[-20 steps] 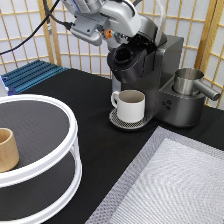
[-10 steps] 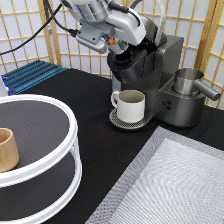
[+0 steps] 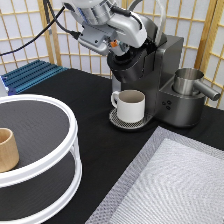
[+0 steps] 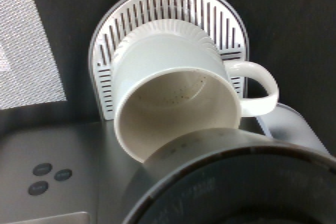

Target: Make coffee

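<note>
The dark grey coffee machine (image 3: 165, 75) stands at the exterior view's top right. A white handled mug (image 3: 130, 105) sits upright and empty on its round slotted drip tray (image 3: 116, 120), under the brew head (image 3: 131, 67). My gripper (image 3: 148, 42) is right on top of the brew head, still coming down at the machine's upper part. In the wrist view I look down past the rounded dark brew head (image 4: 247, 180) into the mug (image 4: 176, 115) on the drip tray (image 4: 109, 60). The coffee is hidden.
A metal pitcher (image 3: 189, 80) sits on the machine's right side. A white two-tier round stand (image 3: 50, 165) at the exterior view's left carries a tan wooden cup (image 3: 7, 149). A grey mesh mat (image 3: 175, 185) lies at bottom right, a blue rack (image 3: 30, 75) at the far left.
The arm has come down and a little to the exterior view's right, bringing the hand onto the top of the brew head. Mug and other objects have not moved.
</note>
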Robot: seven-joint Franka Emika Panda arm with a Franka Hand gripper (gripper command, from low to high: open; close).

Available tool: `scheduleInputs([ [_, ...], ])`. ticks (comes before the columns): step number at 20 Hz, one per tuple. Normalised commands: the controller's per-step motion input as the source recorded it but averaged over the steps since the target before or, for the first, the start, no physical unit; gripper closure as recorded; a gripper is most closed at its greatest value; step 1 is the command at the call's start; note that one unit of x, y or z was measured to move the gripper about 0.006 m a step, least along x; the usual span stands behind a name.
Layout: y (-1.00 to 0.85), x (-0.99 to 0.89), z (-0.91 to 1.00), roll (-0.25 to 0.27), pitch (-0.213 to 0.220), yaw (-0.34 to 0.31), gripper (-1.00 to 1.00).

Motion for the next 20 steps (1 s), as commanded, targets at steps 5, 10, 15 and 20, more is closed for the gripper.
scheduleInputs([
  [5,0.12,0.28,0.03,0.044,0.034,-0.011,1.0],
  [10,0.21,0.24,0.15,0.032,0.036,-0.008,1.0],
  [15,0.16,0.27,0.19,0.036,0.035,-0.01,1.0],
  [20,0.08,0.38,0.03,0.033,0.032,-0.033,1.0],
])
